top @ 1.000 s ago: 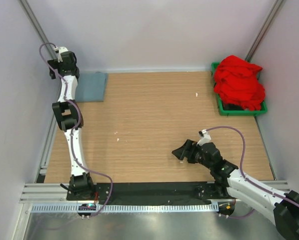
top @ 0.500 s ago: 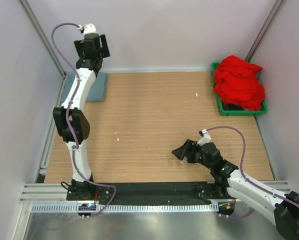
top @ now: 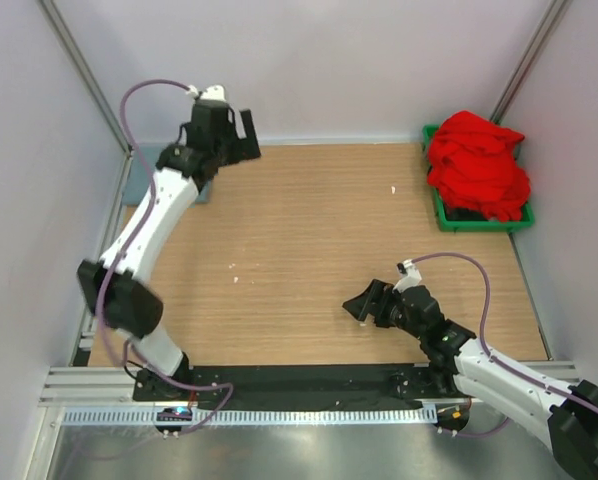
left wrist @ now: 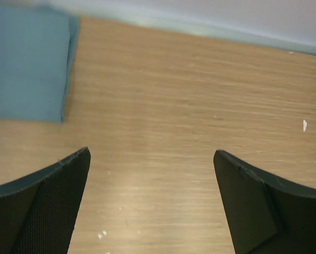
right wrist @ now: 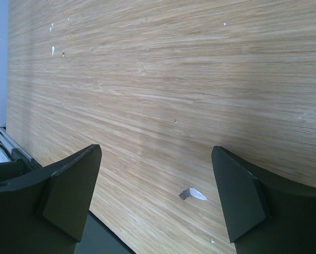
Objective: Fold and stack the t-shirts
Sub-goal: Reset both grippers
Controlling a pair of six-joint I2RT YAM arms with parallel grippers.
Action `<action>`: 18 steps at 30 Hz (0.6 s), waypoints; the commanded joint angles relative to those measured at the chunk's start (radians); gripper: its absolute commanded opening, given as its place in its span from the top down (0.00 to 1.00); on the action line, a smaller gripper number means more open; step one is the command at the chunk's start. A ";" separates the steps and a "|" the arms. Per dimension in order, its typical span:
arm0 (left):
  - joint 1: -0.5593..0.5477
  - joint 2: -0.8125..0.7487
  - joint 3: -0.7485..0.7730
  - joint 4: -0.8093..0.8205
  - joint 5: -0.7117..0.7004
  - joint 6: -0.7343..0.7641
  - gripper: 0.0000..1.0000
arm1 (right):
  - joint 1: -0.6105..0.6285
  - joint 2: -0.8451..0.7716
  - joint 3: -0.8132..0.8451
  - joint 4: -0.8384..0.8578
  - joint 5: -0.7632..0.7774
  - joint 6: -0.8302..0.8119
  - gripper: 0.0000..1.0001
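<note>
Bin: green, far right | contents: red t-shirt, crumpled heap

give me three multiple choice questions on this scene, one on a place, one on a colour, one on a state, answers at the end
1. Where is the red t-shirt?
A) heaped in the green bin at the far right
B) spread out flat
C) hanging from a wall

2. What colour is the folded t-shirt in the left wrist view?
A) yellow
B) grey-blue
C) white

3. How is the left end effector?
A) shut on cloth
B) shut on nothing
C) open, holding nothing

Answers: 1 A, the red heap sits in the bin. 2 B, its cloth is dusty grey-blue. 3 C, its fingers stand wide apart with only bare table between them.
</note>
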 commanded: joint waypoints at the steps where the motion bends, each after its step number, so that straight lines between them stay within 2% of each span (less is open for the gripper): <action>1: -0.213 -0.349 -0.238 0.057 -0.289 0.221 0.00 | 0.007 0.011 0.002 -0.004 0.042 0.014 0.07; 2: -0.227 -0.505 -0.344 0.123 -0.282 0.277 0.00 | 0.009 0.023 0.004 -0.007 0.042 0.016 0.05; 3: -0.224 -0.569 -0.448 0.245 -0.274 0.281 0.00 | 0.012 0.026 0.007 -0.009 0.044 0.019 0.05; 4: -0.224 -0.641 -0.637 0.309 -0.295 0.274 0.00 | 0.012 0.032 0.012 -0.011 0.042 0.019 0.04; 7: -0.221 -0.825 -0.876 0.450 -0.354 0.247 0.00 | 0.013 0.040 0.018 -0.026 0.062 0.022 0.03; 11: -0.222 -0.897 -0.958 0.467 -0.280 0.289 0.00 | 0.015 0.029 0.028 -0.060 0.096 0.033 0.01; 16: -0.224 -0.864 -0.926 0.423 -0.301 0.241 0.00 | 0.016 -0.035 0.042 -0.135 0.137 0.066 0.01; 18: -0.224 -0.862 -0.914 0.389 -0.362 0.211 0.00 | 0.016 -0.062 0.038 -0.168 0.162 0.079 0.01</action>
